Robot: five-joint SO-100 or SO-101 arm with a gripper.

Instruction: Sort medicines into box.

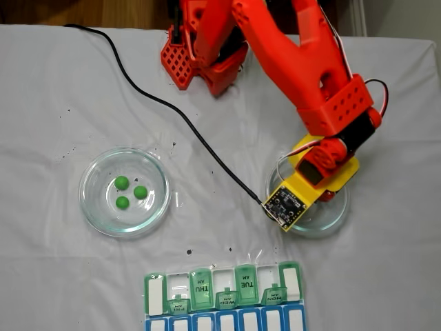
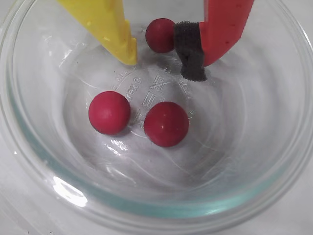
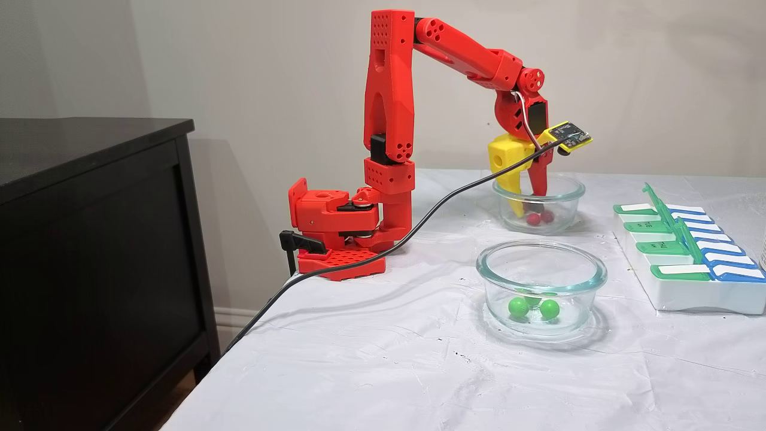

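Two glass dishes on the white cloth: one (image 1: 124, 192) has three green pills (image 1: 128, 191), the other (image 2: 274, 161) has three dark red pills (image 2: 166, 124). The gripper (image 2: 168, 63) is down inside the red dish, jaws apart, with one red pill (image 2: 159, 35) sitting between the yellow and red fingers, not squeezed. The pill box (image 1: 224, 296) sits at the cloth's near edge in the top-down fixed view, several green lids flipped up.

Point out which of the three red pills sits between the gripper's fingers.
The top red pill in the wrist view, between the gripper's yellow and red fingers. The other two red pills lie lower, clear of it.
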